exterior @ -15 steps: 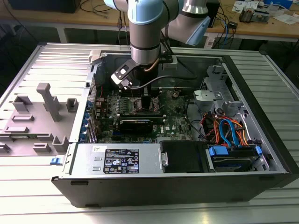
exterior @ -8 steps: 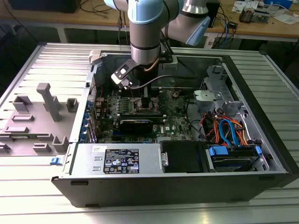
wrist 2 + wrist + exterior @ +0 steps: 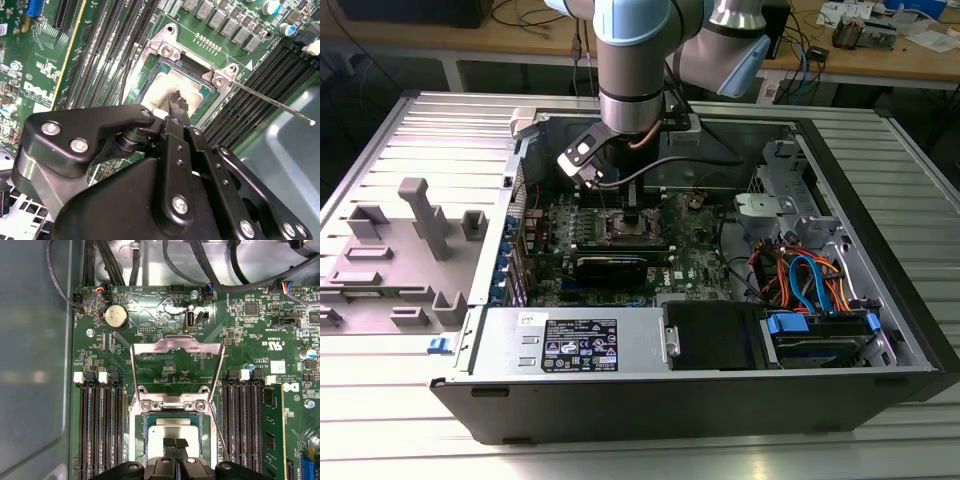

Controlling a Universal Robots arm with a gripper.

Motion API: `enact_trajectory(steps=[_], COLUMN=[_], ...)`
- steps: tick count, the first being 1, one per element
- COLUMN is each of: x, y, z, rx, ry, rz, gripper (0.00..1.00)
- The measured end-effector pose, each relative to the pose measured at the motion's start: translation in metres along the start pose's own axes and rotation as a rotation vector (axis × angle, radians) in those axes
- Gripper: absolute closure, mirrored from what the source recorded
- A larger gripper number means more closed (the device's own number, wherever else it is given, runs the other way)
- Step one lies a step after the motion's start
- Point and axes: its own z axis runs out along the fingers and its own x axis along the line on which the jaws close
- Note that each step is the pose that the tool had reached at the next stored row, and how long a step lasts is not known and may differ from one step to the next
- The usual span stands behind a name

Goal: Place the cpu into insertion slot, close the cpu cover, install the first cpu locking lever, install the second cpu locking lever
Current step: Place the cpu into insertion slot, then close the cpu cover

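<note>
We see cpu (image 3: 172,429) seated, claw (image 3: 175,442) pinched narrow and empty over it, 1 o'clock of black card (image 3: 610,266) in exterior view; cpu cover (image 3: 175,343) stands open, leaving cpu reachable.

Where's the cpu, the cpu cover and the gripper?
the cpu (image 3: 172,429): first wrist view, on its silver top.
the cpu cover (image 3: 175,344): first wrist view, on the frame's shiny bar.
the gripper (image 3: 175,443): first wrist view, between its fingertips.

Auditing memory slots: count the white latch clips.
4 white plastic latch clips in the first wrist view: two each side of the silver-grey square cpu. Others may be hidden.
</note>
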Motion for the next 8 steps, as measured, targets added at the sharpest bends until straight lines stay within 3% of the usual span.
enact_trajectory(steps=[8], x=[0.0000], y=[0.0001], z=[-0.0019], rx=[0.0002], ry=[0.0001], rz=[0.000], gripper=[0.89])
